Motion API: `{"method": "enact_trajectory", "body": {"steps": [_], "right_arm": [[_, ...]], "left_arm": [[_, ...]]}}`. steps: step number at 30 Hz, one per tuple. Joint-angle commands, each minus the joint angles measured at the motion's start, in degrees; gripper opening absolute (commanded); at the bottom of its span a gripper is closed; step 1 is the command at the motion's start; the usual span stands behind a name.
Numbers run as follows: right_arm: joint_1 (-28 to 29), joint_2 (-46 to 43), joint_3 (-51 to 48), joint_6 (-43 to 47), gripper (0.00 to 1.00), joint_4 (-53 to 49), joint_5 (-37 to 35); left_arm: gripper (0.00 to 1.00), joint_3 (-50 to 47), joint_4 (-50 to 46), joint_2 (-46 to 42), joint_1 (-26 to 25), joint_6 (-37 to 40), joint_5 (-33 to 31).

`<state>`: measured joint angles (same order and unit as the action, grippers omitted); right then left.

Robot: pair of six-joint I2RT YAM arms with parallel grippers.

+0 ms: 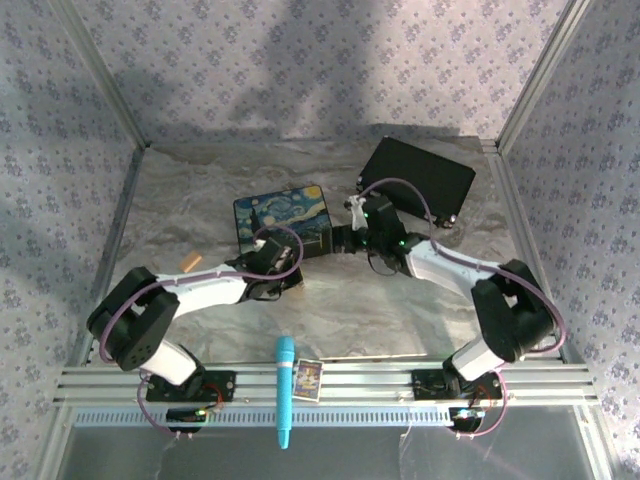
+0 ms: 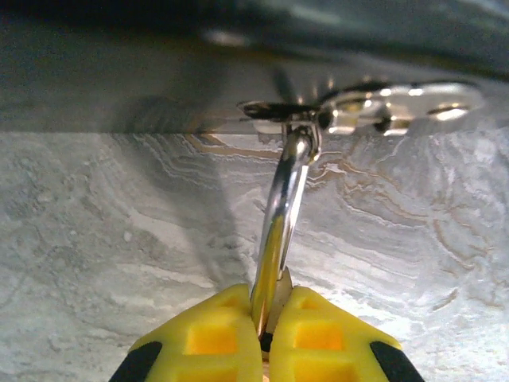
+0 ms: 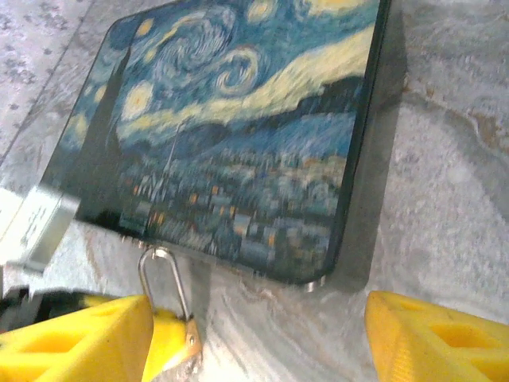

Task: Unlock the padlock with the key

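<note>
pinching the padlock (image 2: 278, 215) by its body, left hand (image 2: 266, 322) pressed together; right hand (image 3: 258, 342) spread near tin (image 3: 238, 119).

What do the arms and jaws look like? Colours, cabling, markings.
Left arm and right arm: white links between chunky black joints, black bases bolted to an aluminium rail. A thin purplish cable loops along each. A small green light glows on the right arm. Jaws are yellow plastic blocks with moulded recesses and black patches. No readable markings.

Polished mtl padlock (image 2: 278, 215) shackle; glossy painted tin (image 3: 238, 119); matt table (image 2: 119, 263).
</note>
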<state>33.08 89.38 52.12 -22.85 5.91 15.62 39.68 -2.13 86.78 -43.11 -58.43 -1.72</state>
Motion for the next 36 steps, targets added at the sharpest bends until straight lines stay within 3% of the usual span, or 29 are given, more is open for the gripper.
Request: {"method": "enact_trajectory", "body": {"steps": [1, 10, 19, 36], "right_arm": [[-0.43, 5.34, 5.83, 1.63, 0.70, -8.50, -1.73], [-0.28, 13.35, 12.14, 1.29, 0.66, -11.03, 0.22], [-0.29, 14.01, 11.79, 1.23, 0.65, -11.15, 1.08], [-0.63, 13.98, 10.46, 0.02, 0.65, -10.27, 0.73]], "left_arm": [[0.05, -1.04, -12.96, 3.45, 0.84, 2.80, -1.43], [0.19, 0.82, -11.87, 6.31, 0.47, 3.57, -2.97], [0.26, 6.38, -18.18, 9.84, -2.66, 4.06, -10.55], [0.24, 14.30, -34.54, 12.22, -9.52, 2.49, -27.15]]}}
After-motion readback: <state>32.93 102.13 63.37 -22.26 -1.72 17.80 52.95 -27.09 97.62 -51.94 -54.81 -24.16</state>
